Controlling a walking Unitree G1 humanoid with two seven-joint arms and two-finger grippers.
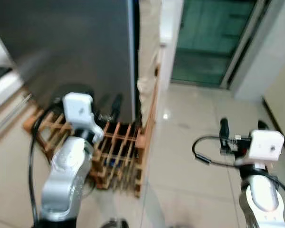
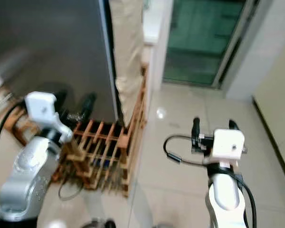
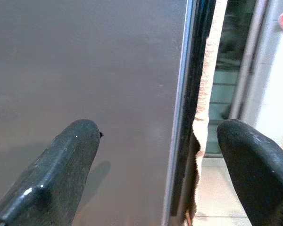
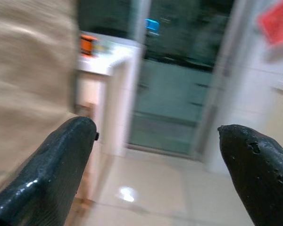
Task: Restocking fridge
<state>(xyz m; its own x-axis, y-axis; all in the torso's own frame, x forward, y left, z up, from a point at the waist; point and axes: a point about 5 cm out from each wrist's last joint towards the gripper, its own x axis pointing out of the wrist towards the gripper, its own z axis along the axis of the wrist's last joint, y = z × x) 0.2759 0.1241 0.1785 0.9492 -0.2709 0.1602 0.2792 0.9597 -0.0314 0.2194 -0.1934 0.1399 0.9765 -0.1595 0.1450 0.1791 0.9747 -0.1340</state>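
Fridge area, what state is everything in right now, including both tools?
Tall dark grey fridge: door shut.
Wooden lattice bottle rack: standing on the floor by the fridge; contents too blurred to tell.
Green glass door: shut.
Left tool: open, empty, facing the fridge.
Right tool: open, empty.

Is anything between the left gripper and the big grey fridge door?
Nothing visible. The left gripper is open and faces the grey fridge door directly. A wooden lattice rack stands on the floor below it, at the fridge's foot.

Matt grey metal fridge (image 1: 76,52), slatted wood rack (image 1: 118,152), glossy tiled floor (image 1: 194,142).
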